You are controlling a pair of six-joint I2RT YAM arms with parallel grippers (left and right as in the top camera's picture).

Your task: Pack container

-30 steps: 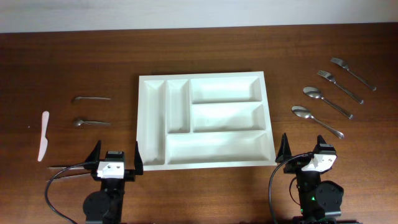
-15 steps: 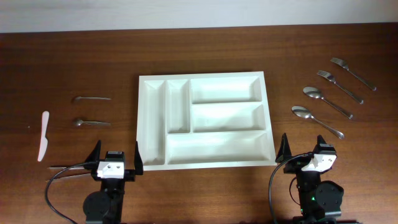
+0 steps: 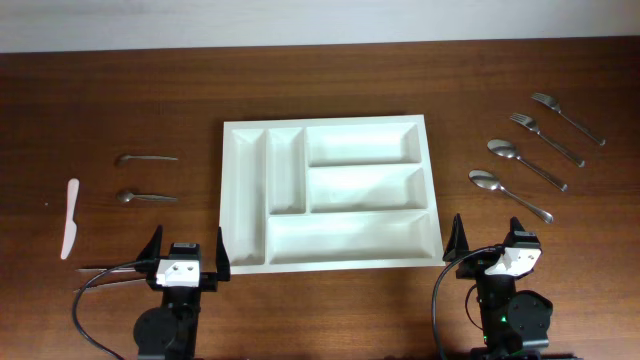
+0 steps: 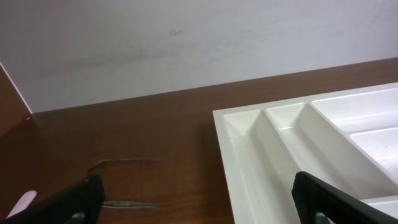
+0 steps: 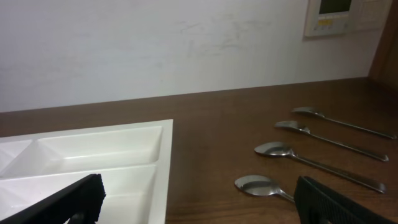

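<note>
Your left gripper (image 3: 188,236) and right gripper (image 3: 488,234): fully open, empty.
Both sit near the large white rectangular plastic cutlery tray (image 3: 330,240), touching nothing.

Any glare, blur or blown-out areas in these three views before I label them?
Overhead: even light, sharp, with only soft shadows; the container is bright white but its dividers read clearly. Left wrist: the left fingers are dark and blurred, and the two spoons are dim. Right wrist: the right fingers are also blurred, and the spoon bowls show small highlights but no strong glare.
</note>
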